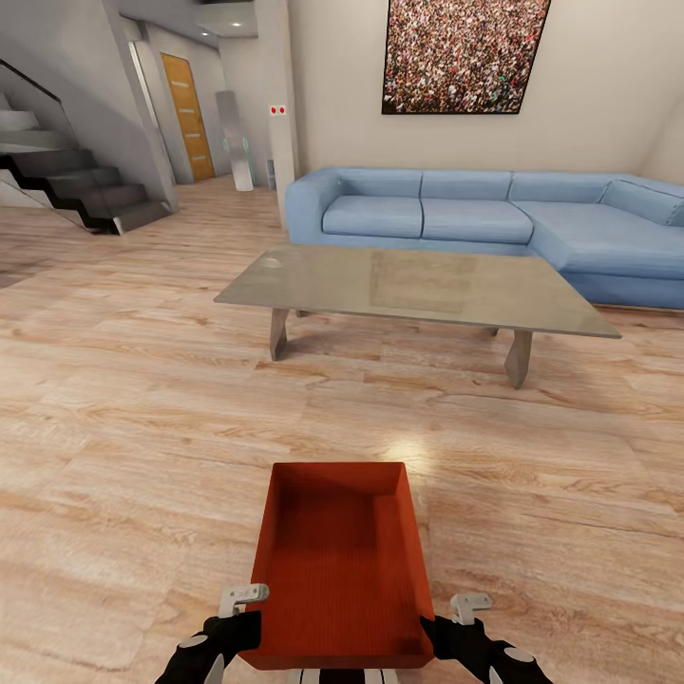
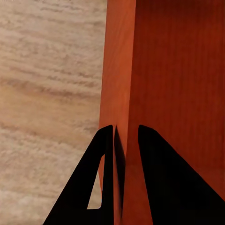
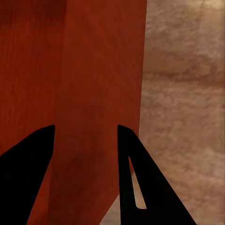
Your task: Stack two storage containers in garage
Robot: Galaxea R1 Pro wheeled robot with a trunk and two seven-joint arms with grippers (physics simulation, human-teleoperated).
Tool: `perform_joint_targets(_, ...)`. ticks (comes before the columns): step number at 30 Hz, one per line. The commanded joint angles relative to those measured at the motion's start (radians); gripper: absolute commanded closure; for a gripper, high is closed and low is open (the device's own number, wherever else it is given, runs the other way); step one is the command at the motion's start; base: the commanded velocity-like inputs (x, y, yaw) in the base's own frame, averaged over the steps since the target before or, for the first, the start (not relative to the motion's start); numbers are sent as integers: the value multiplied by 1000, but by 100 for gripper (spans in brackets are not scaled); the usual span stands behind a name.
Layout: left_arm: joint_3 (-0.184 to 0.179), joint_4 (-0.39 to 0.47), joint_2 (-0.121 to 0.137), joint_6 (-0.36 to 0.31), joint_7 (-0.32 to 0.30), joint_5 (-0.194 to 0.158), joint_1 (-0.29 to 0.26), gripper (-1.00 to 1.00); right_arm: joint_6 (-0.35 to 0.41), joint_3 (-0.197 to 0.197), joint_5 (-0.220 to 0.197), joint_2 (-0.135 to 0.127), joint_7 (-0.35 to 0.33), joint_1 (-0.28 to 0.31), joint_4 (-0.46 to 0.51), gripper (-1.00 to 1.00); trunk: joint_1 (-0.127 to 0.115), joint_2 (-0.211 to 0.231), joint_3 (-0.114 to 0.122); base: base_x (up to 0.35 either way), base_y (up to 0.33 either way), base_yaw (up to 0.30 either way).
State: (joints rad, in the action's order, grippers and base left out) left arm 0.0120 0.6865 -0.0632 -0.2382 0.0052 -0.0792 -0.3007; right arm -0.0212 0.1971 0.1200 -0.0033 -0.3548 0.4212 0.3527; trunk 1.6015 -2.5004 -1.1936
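Observation:
One orange-red storage container [image 1: 342, 570] hangs open side up just in front of me, over the living room's wood plank floor [image 1: 123, 427]. My left gripper [image 1: 243, 610] is shut on its left wall; in the left wrist view the fingers [image 2: 105, 145] pinch that thin wall [image 2: 123, 70] between them. My right gripper [image 1: 458, 613] is open at the right wall, and its fingers [image 3: 125, 140] straddle the rim [image 3: 103, 70]. The second container and the garage are out of view.
A grey low table [image 1: 408, 285] stands ahead with the blue corner sofa [image 1: 494, 218] behind it. Dark stairs [image 1: 76, 180] rise at the far left. An orange-brown door [image 1: 188, 114] closes a hallway at the back left. Bare wood floor lies to the left.

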Motion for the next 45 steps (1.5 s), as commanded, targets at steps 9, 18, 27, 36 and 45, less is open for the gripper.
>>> perform_joint_targets(9, 0, 1, -1, -7, 6, -5, 0, 100, 0, -5, 11, 3, -6, 1, -1, 100, 0, 0, -1, 0, 0, 0)
perform_joint_targets(18, 0, 1, -1, -7, 6, -5, 0, 100, 0, -76, 4, 3, -7, 1, -3, 100, 0, 0, -1, 0, 0, 0)
perform_joint_targets(27, 0, 1, -1, -7, 6, -5, 0, 100, 0, -77, 5, 4, -8, 1, -3, 100, 0, 0, -1, 0, 0, 0)
perform_joint_targets(36, 0, 1, -1, -7, 6, -5, 0, 100, 1, -83, 5, 6, -9, 1, -6, 100, 0, 0, -1, 0, 0, 0)
perform_joint_targets(45, 0, 0, -3, -7, 7, -5, 0, 100, 0, -85, 5, 8, -9, 1, -7, 100, 0, 0, -1, 0, 0, 0)
